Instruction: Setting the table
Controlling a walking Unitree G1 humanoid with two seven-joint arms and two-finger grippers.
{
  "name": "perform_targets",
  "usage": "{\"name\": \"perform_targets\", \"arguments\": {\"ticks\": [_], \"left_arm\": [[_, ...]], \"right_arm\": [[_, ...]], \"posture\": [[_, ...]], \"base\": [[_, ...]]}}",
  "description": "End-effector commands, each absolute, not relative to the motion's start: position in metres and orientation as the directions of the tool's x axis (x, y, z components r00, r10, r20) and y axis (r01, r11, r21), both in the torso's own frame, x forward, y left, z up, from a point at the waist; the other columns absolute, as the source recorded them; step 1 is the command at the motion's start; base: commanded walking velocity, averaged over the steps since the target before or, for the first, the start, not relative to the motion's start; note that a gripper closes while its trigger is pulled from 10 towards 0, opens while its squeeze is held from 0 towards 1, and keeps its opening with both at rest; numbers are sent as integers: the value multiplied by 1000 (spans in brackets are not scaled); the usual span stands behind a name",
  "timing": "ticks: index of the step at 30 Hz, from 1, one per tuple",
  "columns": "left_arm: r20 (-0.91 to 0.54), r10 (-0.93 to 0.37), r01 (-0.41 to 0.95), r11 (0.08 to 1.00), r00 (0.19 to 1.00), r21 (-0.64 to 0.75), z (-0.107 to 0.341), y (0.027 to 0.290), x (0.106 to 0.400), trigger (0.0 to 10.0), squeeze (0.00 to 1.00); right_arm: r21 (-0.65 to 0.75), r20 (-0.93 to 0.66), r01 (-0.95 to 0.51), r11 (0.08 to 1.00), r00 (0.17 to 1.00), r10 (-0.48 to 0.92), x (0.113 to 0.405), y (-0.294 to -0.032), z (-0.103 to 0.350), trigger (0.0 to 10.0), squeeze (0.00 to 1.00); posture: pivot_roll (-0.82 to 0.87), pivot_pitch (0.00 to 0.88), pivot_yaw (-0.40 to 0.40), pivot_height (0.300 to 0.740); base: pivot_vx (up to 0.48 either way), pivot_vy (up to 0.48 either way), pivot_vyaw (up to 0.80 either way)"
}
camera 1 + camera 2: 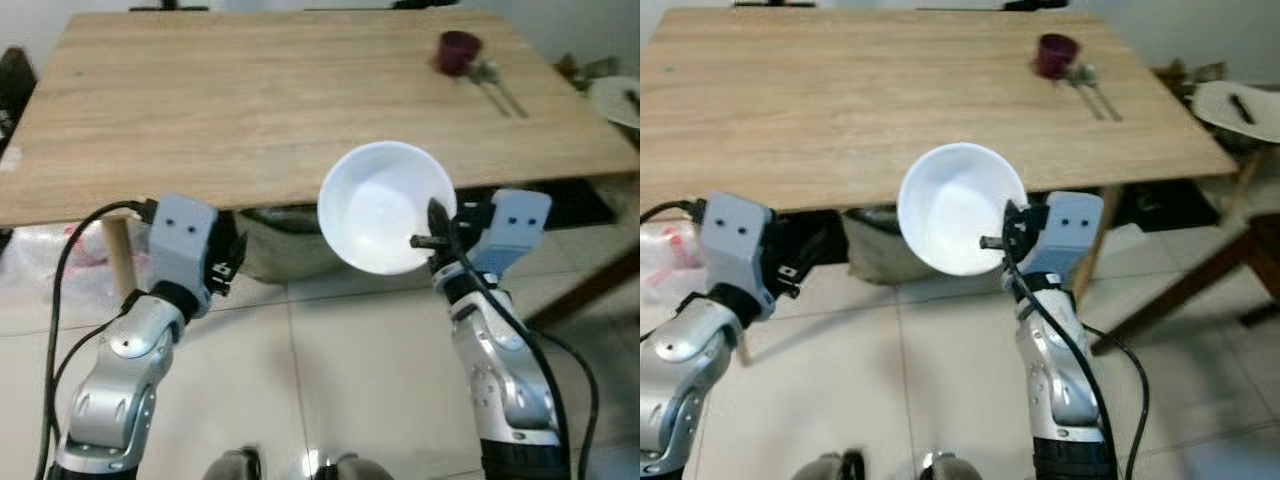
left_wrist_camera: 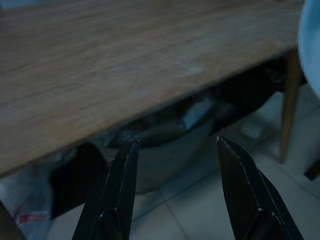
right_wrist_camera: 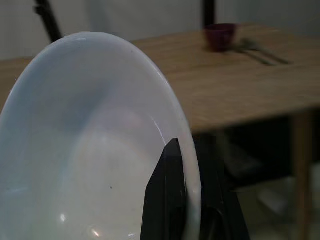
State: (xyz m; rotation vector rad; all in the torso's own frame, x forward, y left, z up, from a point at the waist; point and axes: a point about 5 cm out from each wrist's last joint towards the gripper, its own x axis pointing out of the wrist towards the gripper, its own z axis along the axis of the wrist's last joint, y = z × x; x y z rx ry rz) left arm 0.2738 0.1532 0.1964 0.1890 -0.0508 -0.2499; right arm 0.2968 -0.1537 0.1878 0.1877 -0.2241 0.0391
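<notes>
Head views: one white bowl (image 1: 385,207) pinched at its rim by right gripper (image 1: 436,236), held at the near edge of one wooden table (image 1: 250,100) — one maroon cup (image 1: 458,50) and two utensils (image 1: 497,86) at the far right corner.
Left wrist: left gripper (image 2: 175,150) — two fingers spread, holding nothing, below the table edge.
Right wrist: one finger (image 3: 167,195) inside the bowl's rim, tight against it.

Wooden table (image 1: 250,100), light grain, pale legs, standing on tiled floor (image 1: 330,380). Far right corner of top: dark maroon cup (image 1: 458,50), upright. Just beside it, cutlery (image 1: 497,85) lying flat (looks like spoons, too blurred to count). Under near edge, dark bag or bin (image 1: 280,240) on floor.
</notes>
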Motion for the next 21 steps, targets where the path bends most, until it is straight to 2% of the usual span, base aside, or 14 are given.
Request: {"name": "perform_targets", "arguments": {"ticks": [1, 4, 21], "left_arm": [[9, -242, 236, 952, 970, 194, 192, 156, 272, 10000, 0], [9, -243, 236, 952, 970, 195, 192, 156, 272, 10000, 0], [-13, -237, 235, 953, 971, 189, 190, 156, 274, 10000, 0]], "right_arm": [[189, 224, -72, 979, 974, 29, 295, -150, 186, 10000, 0], [190, 223, -72, 979, 974, 28, 295, -150, 186, 10000, 0], [189, 212, -69, 980, 977, 28, 295, -149, 182, 10000, 0]], "posture": [[-73, 84, -19, 740], [-73, 84, -19, 740], [-73, 82, -12, 740]], "base": [[-289, 0, 0], [-271, 0, 0], [0, 0, 0]]}}
